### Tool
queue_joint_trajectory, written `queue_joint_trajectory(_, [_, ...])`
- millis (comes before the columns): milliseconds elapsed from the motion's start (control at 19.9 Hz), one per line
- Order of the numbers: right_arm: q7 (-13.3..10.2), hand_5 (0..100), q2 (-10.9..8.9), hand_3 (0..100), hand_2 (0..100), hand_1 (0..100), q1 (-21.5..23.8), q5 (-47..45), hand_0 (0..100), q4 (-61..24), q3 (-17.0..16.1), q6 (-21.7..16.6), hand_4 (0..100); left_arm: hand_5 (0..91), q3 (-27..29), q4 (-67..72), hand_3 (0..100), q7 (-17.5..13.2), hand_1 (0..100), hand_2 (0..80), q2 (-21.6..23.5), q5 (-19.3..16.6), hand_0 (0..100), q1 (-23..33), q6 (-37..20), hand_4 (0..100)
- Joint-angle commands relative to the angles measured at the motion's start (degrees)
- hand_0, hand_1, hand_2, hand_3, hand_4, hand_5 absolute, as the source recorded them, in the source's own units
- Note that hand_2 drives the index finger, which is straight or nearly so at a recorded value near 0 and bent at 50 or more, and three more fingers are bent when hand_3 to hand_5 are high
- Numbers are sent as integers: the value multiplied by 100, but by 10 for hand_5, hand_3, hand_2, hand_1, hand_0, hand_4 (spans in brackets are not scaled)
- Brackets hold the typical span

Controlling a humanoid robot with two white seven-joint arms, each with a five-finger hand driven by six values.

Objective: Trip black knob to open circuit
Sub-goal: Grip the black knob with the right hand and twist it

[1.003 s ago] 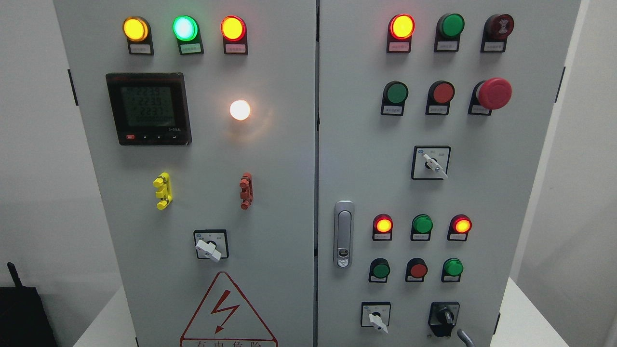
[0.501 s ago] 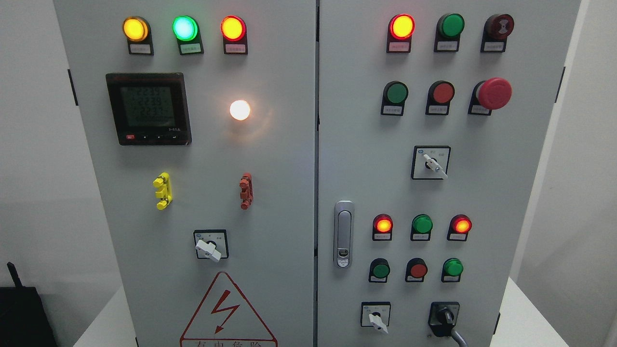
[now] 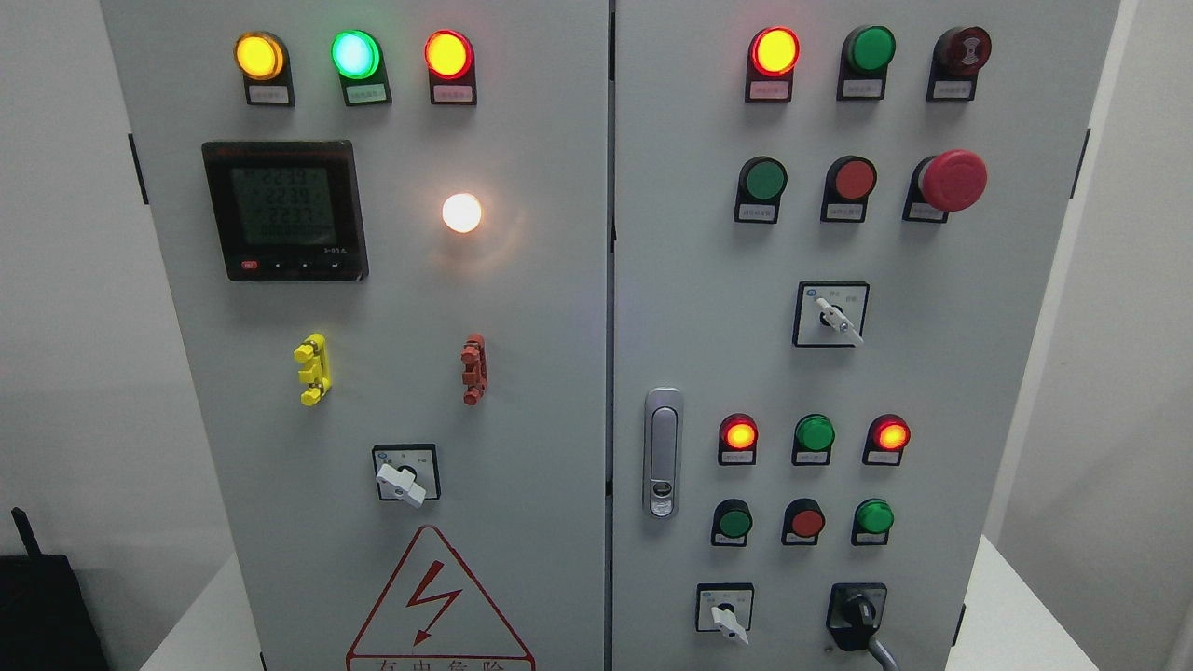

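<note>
The black knob (image 3: 856,615) sits on its black plate at the bottom right of the grey cabinet's right door (image 3: 932,373). Its handle leans toward the lower right. A thin grey curved piece of my right hand (image 3: 884,653) rises from the bottom edge and touches the knob's lower right side. The rest of that hand is cut off by the picture edge. My left hand does not show.
Left of the knob is a white selector switch (image 3: 724,623); above it are lit and unlit round lamps and buttons (image 3: 806,520). A red mushroom button (image 3: 953,179) juts out higher up. A door handle (image 3: 662,452) sits by the door seam. A black object (image 3: 42,610) stands at lower left.
The knob's handle went from upright to leaning lower right as the grey piece of my right hand moved in against it. The whole view has shifted very slightly.
</note>
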Motion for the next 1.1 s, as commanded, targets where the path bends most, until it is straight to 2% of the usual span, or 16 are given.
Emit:
queue_joint_trajectory(0, [23, 1000, 3, 1000, 0, 0, -7, -17, 0, -6, 95, -10, 1000, 0, 0, 0, 0, -5, 389, 0, 0, -132, 120, 0, -4, 0])
queue_joint_trajectory(1053, [14, 1000, 11, 1000, 0, 0, -60, -17, 0, -33, 226, -27, 1000, 0, 0, 0, 0, -5, 389, 0, 0, -132, 120, 0, 4, 0])
